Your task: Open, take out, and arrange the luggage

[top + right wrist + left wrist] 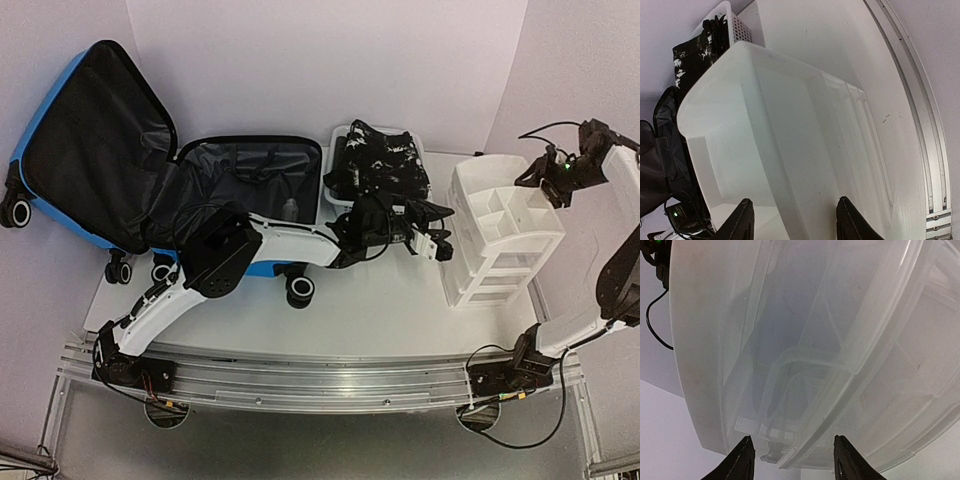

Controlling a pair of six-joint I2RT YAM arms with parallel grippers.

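Blue hard shell and black fabric lining mark the luggage [110,150], which only the overhead view shows whole: it lies open at the desk's [370,320] far left, its lid leaning up against the left wall and its base flat, with black-and-white wheels [300,290] at the near corner. Just to its right, that view places a white perforated basket [340,135] heaped with a black-and-white patterned garment [385,155], then a white compartmented organizer [500,225] with an arm reaching to it from either side. The left wrist camera gives what the overhead cannot: the smooth, milky, translucent plastic of the organizer's curved walls fills the picture, and the dark, tapered left fingers [745,462] stand apart with nothing between them. The right wrist camera shows the organizer's glossy rounded side, the basket's holed wall behind it, and the right fingers [742,222] likewise spread, gripping nothing.
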